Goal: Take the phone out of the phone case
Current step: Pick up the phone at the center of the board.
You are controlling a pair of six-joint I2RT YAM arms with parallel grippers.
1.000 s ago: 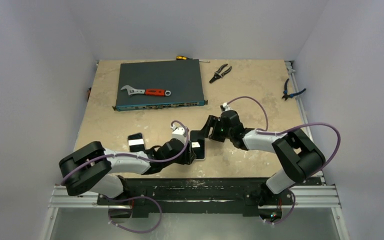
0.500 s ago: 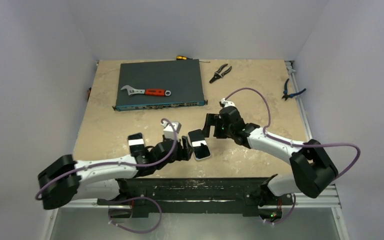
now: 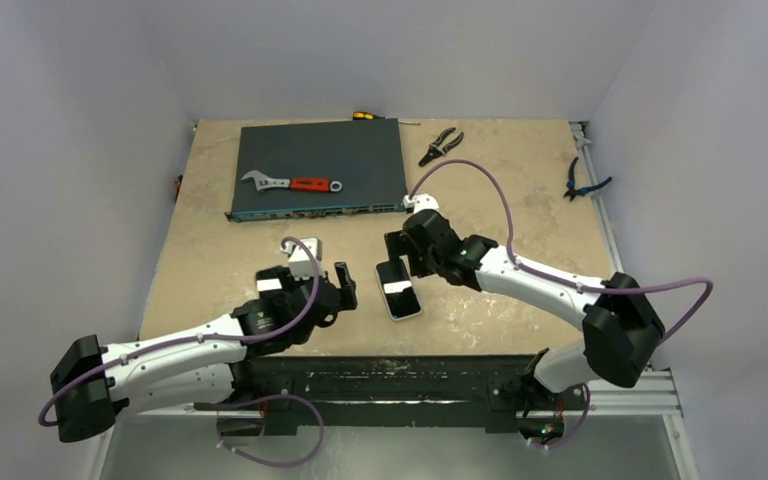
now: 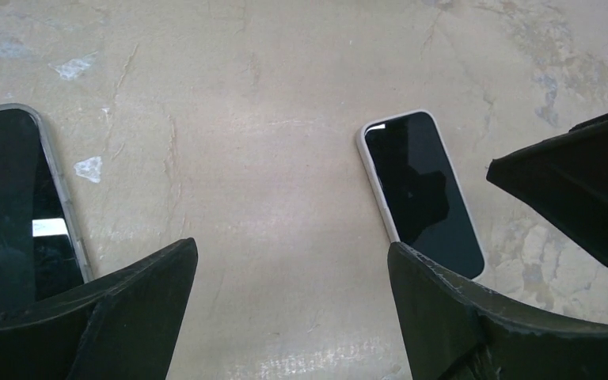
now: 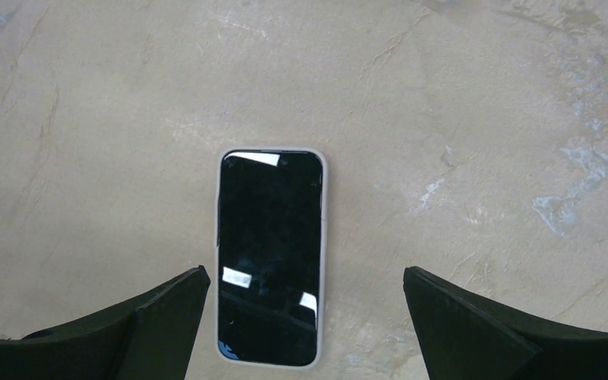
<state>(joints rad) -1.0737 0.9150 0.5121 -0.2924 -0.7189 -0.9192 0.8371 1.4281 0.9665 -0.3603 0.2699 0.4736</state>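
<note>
The phone (image 3: 398, 288) lies flat on the table, black screen up, with the white rim of the phone case (image 5: 324, 237) still around it. In the right wrist view the phone (image 5: 269, 253) sits just below my right gripper (image 5: 307, 273), which is open and touches nothing. My right gripper (image 3: 400, 250) hovers at the phone's far end. My left gripper (image 3: 343, 290) is open to the left of the phone, with bare table between its fingers (image 4: 134, 309). From the left wrist the phone (image 4: 422, 190) shows to the right of my left gripper (image 4: 291, 253).
A second dark phone with a clear rim (image 4: 16, 214) lies left of my left gripper, partly under the arm (image 3: 272, 282). At the back stands a network switch (image 3: 360, 160) with a red-handled wrench (image 3: 295, 184). Pliers (image 3: 441, 146), blue-handled pliers (image 3: 582, 180) and a screwdriver (image 3: 365, 116) lie nearby.
Both grippers have opened and drawn back from the phone, the left one to the left and the right one upward. The phone now rests flat on the table.
</note>
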